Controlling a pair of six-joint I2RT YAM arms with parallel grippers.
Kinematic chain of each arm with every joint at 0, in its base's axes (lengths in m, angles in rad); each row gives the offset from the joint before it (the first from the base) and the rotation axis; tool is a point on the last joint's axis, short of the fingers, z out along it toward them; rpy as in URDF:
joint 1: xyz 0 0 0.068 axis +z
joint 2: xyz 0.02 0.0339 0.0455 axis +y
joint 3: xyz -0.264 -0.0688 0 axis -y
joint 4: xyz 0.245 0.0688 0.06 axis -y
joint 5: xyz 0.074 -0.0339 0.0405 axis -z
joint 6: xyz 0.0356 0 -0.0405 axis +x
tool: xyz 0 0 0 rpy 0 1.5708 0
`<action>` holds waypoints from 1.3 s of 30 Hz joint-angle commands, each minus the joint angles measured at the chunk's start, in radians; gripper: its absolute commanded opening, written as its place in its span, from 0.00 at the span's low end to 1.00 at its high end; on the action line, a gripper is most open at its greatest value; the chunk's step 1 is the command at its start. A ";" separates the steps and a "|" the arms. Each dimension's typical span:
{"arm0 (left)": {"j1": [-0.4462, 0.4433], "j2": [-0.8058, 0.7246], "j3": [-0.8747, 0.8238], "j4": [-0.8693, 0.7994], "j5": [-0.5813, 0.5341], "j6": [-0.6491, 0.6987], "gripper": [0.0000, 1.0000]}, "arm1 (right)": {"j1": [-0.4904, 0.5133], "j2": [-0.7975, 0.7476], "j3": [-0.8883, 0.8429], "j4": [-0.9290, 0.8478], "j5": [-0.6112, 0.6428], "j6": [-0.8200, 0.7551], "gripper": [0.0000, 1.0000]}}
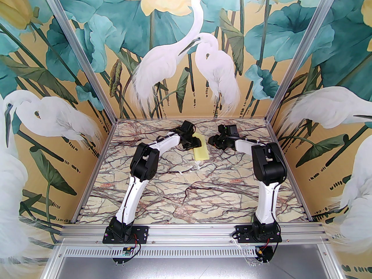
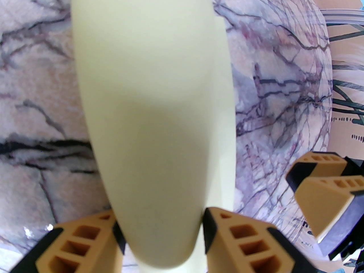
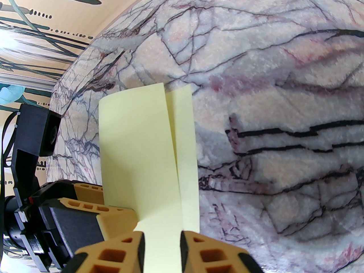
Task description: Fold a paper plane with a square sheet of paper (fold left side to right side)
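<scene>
You have the square sheet of paper [image 1: 201,153] [image 2: 153,109] [image 3: 139,152] on the far half of the table [image 1: 186,190], about midway between its left and right edges. One flap is lifted and bowed over the rest (not yet pressed flat). Your left gripper [image 1: 191,143] [image 2: 160,226] [image 3: 99,202] straddles that flap with its jaws apart. Your right gripper [image 1: 211,140] [image 3: 162,244] [image 2: 318,181] sits just beside it at the same end of the sheet. Its jaws leave a narrow gap with the paper running between them, and I cannot tell whether they pinch it.
</scene>
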 commanded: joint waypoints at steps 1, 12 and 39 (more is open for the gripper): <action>-0.027 0.116 0.022 -0.027 -0.056 0.040 0.51 | 0.013 0.002 -0.003 0.023 -0.032 -0.006 0.18; -0.028 0.111 0.026 -0.023 -0.038 0.043 0.53 | 0.067 0.083 0.067 -0.037 -0.045 -0.014 0.04; 0.058 -0.146 -0.368 0.388 0.160 -0.129 0.54 | 0.068 0.132 0.104 -0.169 0.061 -0.056 0.00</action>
